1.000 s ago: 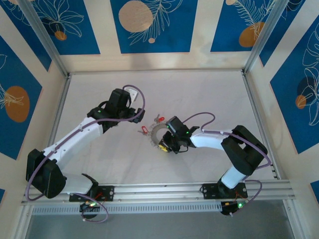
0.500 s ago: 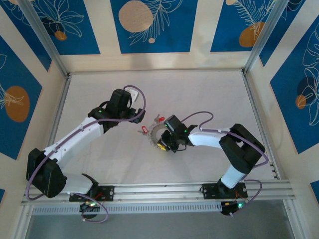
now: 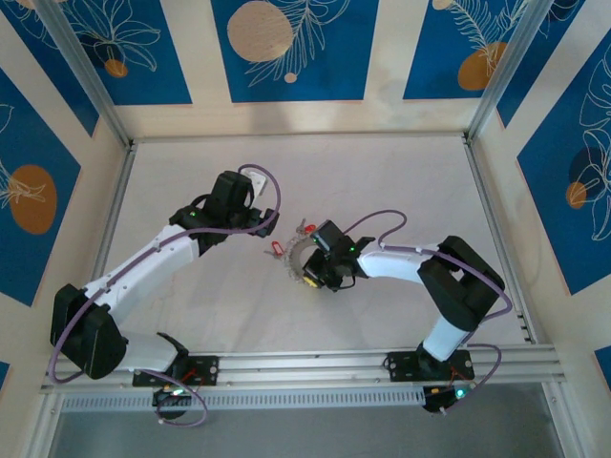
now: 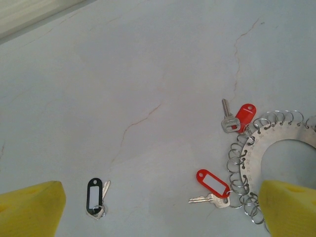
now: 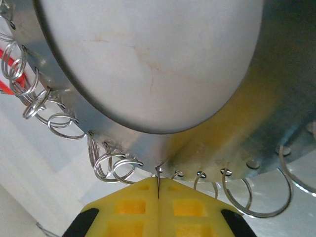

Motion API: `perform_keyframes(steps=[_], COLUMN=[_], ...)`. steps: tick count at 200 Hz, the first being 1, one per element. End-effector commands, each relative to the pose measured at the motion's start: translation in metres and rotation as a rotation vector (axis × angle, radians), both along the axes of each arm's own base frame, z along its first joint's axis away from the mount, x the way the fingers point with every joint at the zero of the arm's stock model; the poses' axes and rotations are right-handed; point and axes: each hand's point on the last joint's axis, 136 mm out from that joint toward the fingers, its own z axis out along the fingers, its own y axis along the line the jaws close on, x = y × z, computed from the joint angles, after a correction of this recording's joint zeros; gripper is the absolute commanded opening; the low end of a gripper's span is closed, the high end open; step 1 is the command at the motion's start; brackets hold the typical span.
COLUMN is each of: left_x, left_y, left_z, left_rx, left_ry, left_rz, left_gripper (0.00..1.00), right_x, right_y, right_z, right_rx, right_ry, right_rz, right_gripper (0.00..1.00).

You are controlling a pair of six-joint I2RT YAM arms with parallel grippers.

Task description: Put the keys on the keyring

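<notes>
The pale, hairline-cracked table (image 3: 401,172) is carrying everything. The left gripper (image 3: 266,226) is hovering with its jaws spread wide, seemingly ready to pick. The right gripper (image 5: 158,190) is pinching a thin wire loop between its yellow pads, probably steadying the flat grey metal keyring (image 4: 279,143). Red-tagged keys (image 4: 212,183) are lying just beside its looped fringe.

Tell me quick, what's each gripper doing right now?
Left gripper: open, empty.
Right gripper: shut, pinching a small ring on the keyring rim.
</notes>
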Motion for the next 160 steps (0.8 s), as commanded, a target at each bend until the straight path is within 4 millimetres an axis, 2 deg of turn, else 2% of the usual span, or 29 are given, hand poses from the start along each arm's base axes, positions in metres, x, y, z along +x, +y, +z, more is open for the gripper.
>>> perform_keyframes(steps=[1, 19, 30, 62, 81, 101, 113, 146, 160], left_x=[-0.004, -0.007, -0.013, -0.041, -0.057, -0.07, -0.07, -0.088, -0.096], left_y=[-0.005, -0.011, -0.021, -0.058, -0.073, -0.084, -0.084, -0.097, -0.101], left_z=[-0.004, -0.001, 0.004, 0.018, 0.027, 0.03, 0.03, 0.028, 0.021], left_rx=[0.017, -0.02, -0.069, -0.228, -0.293, -0.325, -0.325, -0.322, -0.295], left_ry=[0.0, -0.009, -0.02, -0.035, -0.053, -0.06, -0.068, -0.104, -0.111], left_rz=[-0.027, -0.056, -0.117, -0.364, -0.488, -0.592, -0.586, -0.714, -0.763], left_gripper=[1.0, 1.0, 1.0, 1.0, 0.95, 0.89, 0.91, 0.85, 0.84], right_x=[0.008, 0.015, 0.021, 0.03, 0.03, 0.026, 0.021, -0.008, -0.015], right_y=[-0.01, -0.02, -0.025, -0.032, -0.038, -0.046, -0.05, -0.046, -0.046], right_z=[0.023, 0.037, 0.047, 0.078, 0.093, 0.104, 0.109, 0.125, 0.135], right_rx=[-0.056, -0.105, -0.12, -0.141, -0.188, -0.22, -0.218, -0.14, -0.129], right_ry=[-0.116, -0.206, -0.273, -0.5, -0.649, -0.777, -0.849, -1.139, -1.285], right_rz=[0.077, 0.168, 0.245, 0.488, 0.632, 0.756, 0.825, 1.08, 1.119], right_gripper=[0.04, 0.0, 0.0, 0.0, 0.0, 0.0, 0.0, 0.0, 0.0])
